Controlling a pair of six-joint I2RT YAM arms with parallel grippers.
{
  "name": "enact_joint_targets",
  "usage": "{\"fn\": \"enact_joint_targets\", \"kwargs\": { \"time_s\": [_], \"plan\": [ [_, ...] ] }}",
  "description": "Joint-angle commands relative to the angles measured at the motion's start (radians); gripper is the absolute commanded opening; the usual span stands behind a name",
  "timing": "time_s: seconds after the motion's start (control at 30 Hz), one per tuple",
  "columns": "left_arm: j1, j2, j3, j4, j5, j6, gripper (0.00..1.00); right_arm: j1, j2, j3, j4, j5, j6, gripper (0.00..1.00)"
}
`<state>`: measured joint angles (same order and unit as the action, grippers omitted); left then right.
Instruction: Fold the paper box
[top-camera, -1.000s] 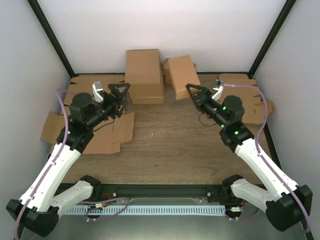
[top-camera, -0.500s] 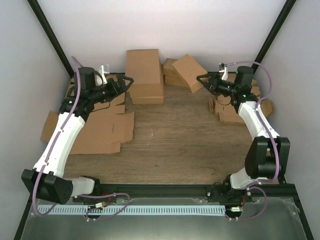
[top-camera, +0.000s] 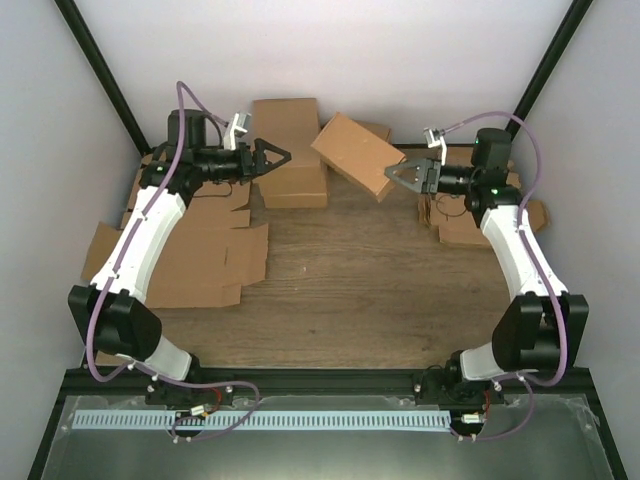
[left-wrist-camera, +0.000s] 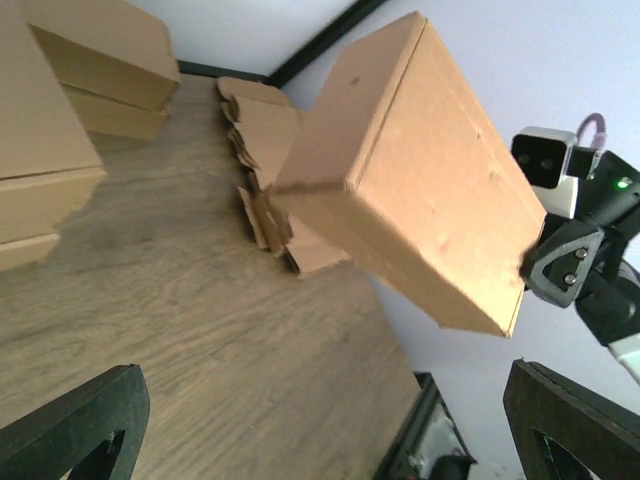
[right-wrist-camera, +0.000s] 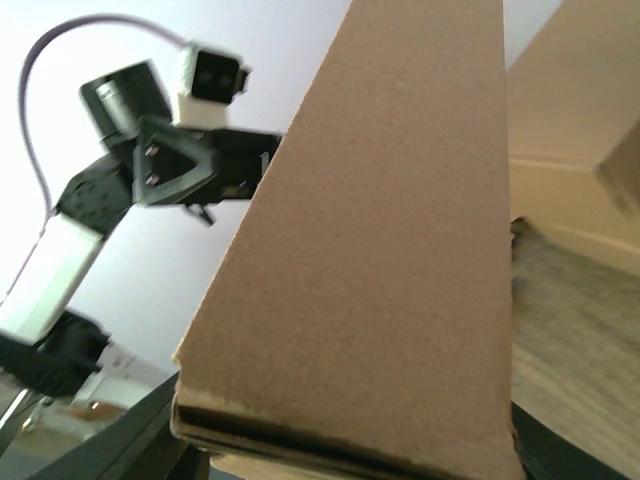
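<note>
Holding paper box (top-camera: 350, 152) aloft by its edge, right gripper (top-camera: 390, 180) clamped, left gripper (top-camera: 280, 160) spread

Plain white walls (top-camera: 400, 60) close in a brown wood-grain desk (top-camera: 350, 290) on three sides, with black frame posts (top-camera: 100, 75) rising at the back corners under soft, even light.

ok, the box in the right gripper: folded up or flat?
Folded and shut: the box in the right gripper shows solid closed faces, held tilted above the table.

Paper box (top-camera: 357, 155) right of box stack (top-camera: 288, 130)
</note>
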<state>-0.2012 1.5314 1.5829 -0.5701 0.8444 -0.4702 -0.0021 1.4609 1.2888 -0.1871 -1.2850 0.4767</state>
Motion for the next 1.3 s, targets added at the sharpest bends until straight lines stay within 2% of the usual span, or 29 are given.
{"fn": "enact_joint_targets", "kwargs": {
  "time_s": [0.0, 0.1, 0.43, 0.53, 0.63, 0.73, 0.87, 0.97, 1.03, 1.1, 1.2, 1.27],
  "plan": [
    [0.008, 0.014, -0.007, 0.065, 0.201, -0.017, 1.0, 0.059, -0.074, -0.052, -0.014, -0.101, -0.038, 0.49],
    [0.007, 0.018, -0.04, 0.101, 0.29, -0.053, 1.0, 0.122, -0.094, -0.057, -0.023, -0.101, -0.049, 0.49],
    [0.003, -0.013, -0.079, 0.067, 0.342, -0.025, 1.0, 0.235, -0.098, -0.055, 0.038, -0.073, 0.02, 0.5],
    [0.003, -0.015, -0.08, 0.066, 0.351, -0.021, 0.95, 0.244, -0.106, -0.054, 0.041, -0.075, 0.03, 0.5],
    [0.005, -0.011, -0.078, 0.069, 0.365, -0.025, 0.8, 0.246, -0.115, -0.054, 0.027, -0.074, 0.027, 0.51],
    [0.006, -0.014, -0.08, 0.078, 0.362, -0.039, 0.64, 0.246, -0.116, -0.052, -0.002, -0.06, 0.015, 0.55],
    [0.008, -0.033, -0.101, 0.121, 0.338, -0.1, 0.57, 0.245, -0.12, -0.065, 0.002, 0.011, 0.043, 0.62],
    [0.008, -0.066, -0.155, 0.211, 0.289, -0.209, 0.48, 0.246, -0.147, -0.131, 0.118, 0.055, 0.162, 0.63],
    [0.008, -0.098, -0.198, 0.274, 0.257, -0.286, 0.43, 0.245, -0.178, -0.163, 0.158, 0.117, 0.202, 0.68],
    [0.007, -0.123, -0.222, 0.311, 0.225, -0.336, 0.43, 0.245, -0.203, -0.186, 0.186, 0.157, 0.225, 0.77],
    [0.007, -0.153, -0.253, 0.356, 0.174, -0.409, 0.45, 0.251, -0.232, -0.214, 0.233, 0.187, 0.268, 0.84],
    [0.005, -0.173, -0.275, 0.385, 0.147, -0.461, 0.45, 0.264, -0.249, -0.227, 0.242, 0.228, 0.288, 0.94]
  ]
}}
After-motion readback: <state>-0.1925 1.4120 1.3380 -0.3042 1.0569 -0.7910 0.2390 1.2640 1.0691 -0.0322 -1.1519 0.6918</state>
